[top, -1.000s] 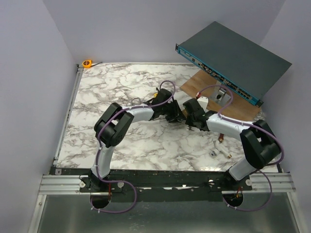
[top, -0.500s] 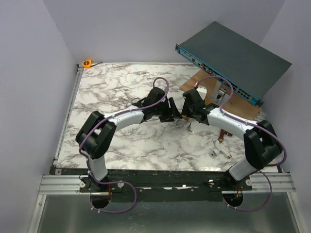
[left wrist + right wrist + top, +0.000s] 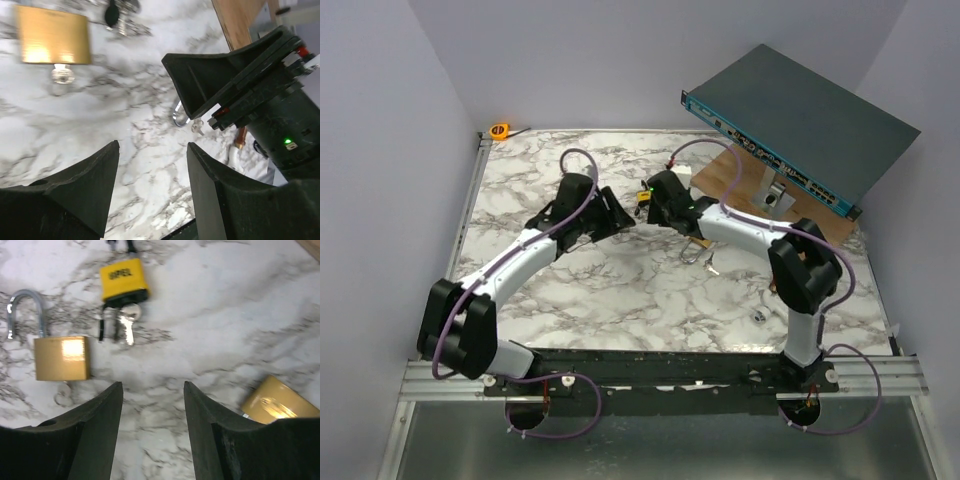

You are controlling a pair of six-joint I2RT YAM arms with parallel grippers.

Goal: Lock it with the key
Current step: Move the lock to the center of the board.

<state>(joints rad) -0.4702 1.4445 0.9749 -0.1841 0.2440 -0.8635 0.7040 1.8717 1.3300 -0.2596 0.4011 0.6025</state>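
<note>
Plainly a heavy, slick little lock: hold the body, pinch the key

Seen from the right wrist camera, the brass padlock (image 3: 61,358) lies flat on the marble table (image 3: 225,300), at about 10 o'clock from the right gripper (image 3: 152,387). Its shackle (image 3: 24,307) stands sprung open at the body's 12 o'clock side. What looks like the bow of the key (image 3: 63,396) pokes out at 6 o'clock. Both grippers are spread and empty. The left gripper (image 3: 152,150) has the same lock at its 11 o'clock, with nothing between its fingers.

The lock is probably dense for its size and fully rigid. Its polished faces will likely slide on the marble and under a loose pinch. The best hold looks to be across the two narrow sides of the body, low and clear of the shackle, so one arm can brace it. The shackle is hard steel and should take a firm push home. The key is thin and small, so take it flat across the bow, not by its edge, and keep it square to the keyway when turning.

A yellow-cased lock (image 3: 123,278) with loose keys (image 3: 125,326) sits at 12 o'clock, and a second brass padlock (image 3: 277,402) at 3 o'clock; neither appears to matter for this step
</note>
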